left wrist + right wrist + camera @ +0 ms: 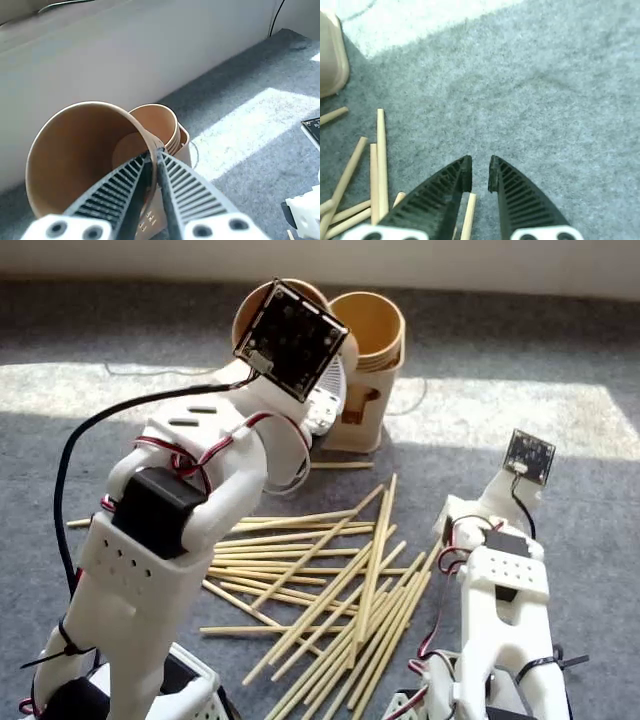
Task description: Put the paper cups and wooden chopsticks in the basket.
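My left gripper (pixel 154 150) is shut on the rim of a brown paper cup (pixel 75 160), tilted on its side in the air beside the beige basket (pixel 184 150). From above, that cup (pixel 246 315) hangs at the basket's (pixel 365 410) left, partly hidden by the wrist. A stack of paper cups (pixel 368 325) stands inside the basket. Many wooden chopsticks (pixel 340 580) lie scattered on the grey carpet in front. My right gripper (pixel 480 175) hovers low at the pile's right edge, slightly open, holding nothing, with chopstick ends (pixel 377 165) beside it.
The right arm (pixel 500 580) stands at the front right. A black cable (pixel 80 440) loops off the left arm. A corner of the basket (pixel 332 55) shows beyond the right gripper. Bare grey carpet stretches to the right of the pile.
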Controlling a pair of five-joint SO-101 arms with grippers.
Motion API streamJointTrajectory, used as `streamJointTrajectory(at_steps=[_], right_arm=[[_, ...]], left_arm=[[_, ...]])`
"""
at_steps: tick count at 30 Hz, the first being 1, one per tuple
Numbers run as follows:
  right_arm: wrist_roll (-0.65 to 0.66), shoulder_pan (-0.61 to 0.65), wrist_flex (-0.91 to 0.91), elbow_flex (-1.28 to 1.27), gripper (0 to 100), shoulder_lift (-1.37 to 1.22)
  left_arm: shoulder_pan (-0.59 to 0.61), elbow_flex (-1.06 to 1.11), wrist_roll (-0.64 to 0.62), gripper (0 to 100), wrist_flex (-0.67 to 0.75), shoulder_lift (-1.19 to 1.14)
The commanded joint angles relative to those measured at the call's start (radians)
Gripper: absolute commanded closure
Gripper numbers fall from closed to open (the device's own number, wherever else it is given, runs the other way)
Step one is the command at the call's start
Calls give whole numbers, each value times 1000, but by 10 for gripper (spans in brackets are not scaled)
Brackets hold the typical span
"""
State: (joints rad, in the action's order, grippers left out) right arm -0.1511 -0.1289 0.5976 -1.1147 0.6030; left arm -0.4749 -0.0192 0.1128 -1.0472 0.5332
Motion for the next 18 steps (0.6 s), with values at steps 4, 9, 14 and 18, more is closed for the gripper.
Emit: streamJointTrajectory(at_steps=[4,9,14,18], right_arm=[[-9,-8,-28,4,932,31],[-9,-7,-28,4,932,31],[-9,-7,-28,4,932,31],[-8,-7,-28,4,932,31]], left_arm=[[-15,96,78,994,256,16],[-16,87,94,994,336,-79],[-16,-7,92,994,334,-219],[-25,-70,92,993,334,-297]])
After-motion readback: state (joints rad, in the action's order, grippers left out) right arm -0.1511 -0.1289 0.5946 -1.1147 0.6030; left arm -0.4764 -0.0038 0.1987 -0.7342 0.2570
